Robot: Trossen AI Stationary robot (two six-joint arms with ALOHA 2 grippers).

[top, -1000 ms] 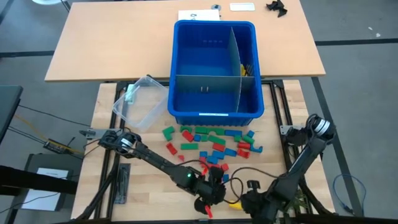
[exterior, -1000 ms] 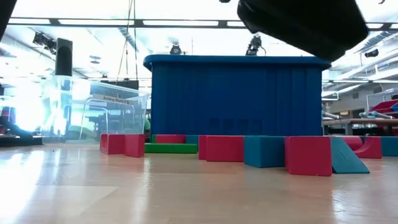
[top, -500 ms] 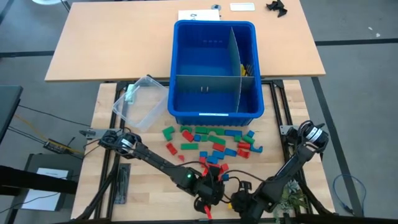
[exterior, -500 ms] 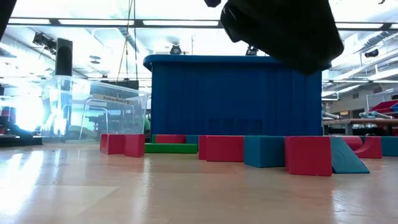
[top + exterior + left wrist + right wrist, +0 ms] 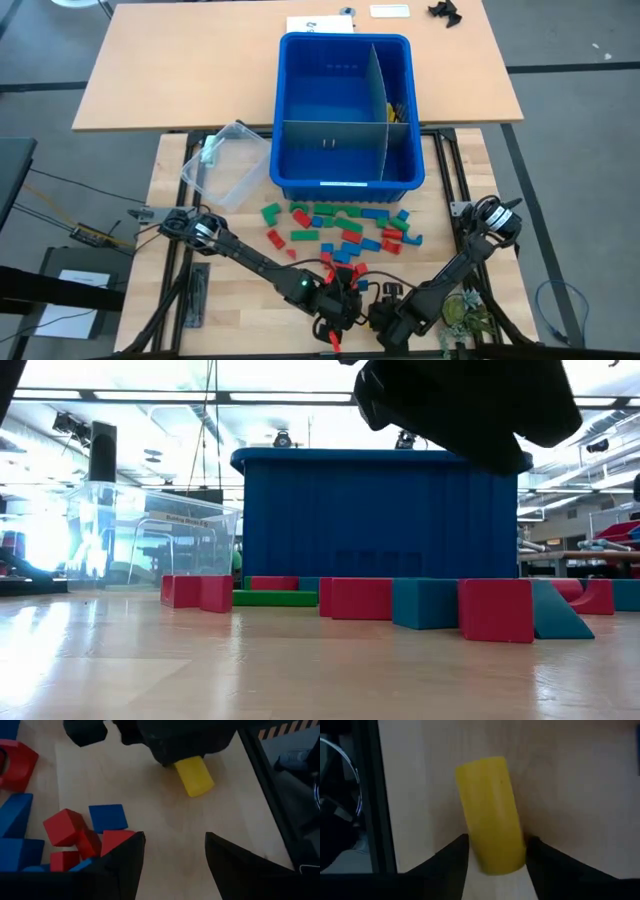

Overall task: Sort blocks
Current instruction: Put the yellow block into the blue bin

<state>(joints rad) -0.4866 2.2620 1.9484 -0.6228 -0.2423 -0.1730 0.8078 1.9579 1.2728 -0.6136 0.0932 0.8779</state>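
So, biggest first: wooden table (image 5: pixel 170 190) carrying a large blue bin (image 5: pixel 345 110) with grey dividers, sitting at the far side. Just left of the bin, a clear plastic tub (image 5: pixel 225 165), tipped at an angle.

In front of the bin, a loose scatter of blocks (image 5: pixel 340 232) in red, blue and green, spread across the middle of the table; in the low view lined up as red and blue cubes plus a flat green one.

Down at the near edge, both arms crowded together. Left gripper (image 5: pixel 172 852) hovering low over bare wood with its fingers apart and nothing between them, red and blue blocks just beside it.

Right gripper (image 5: pixel 492 851) right next door, fingers set either side of a yellow cylinder block (image 5: pixel 490 812) lying on the table. Looks snug against the block, but can't tell for sure if actually clamped.
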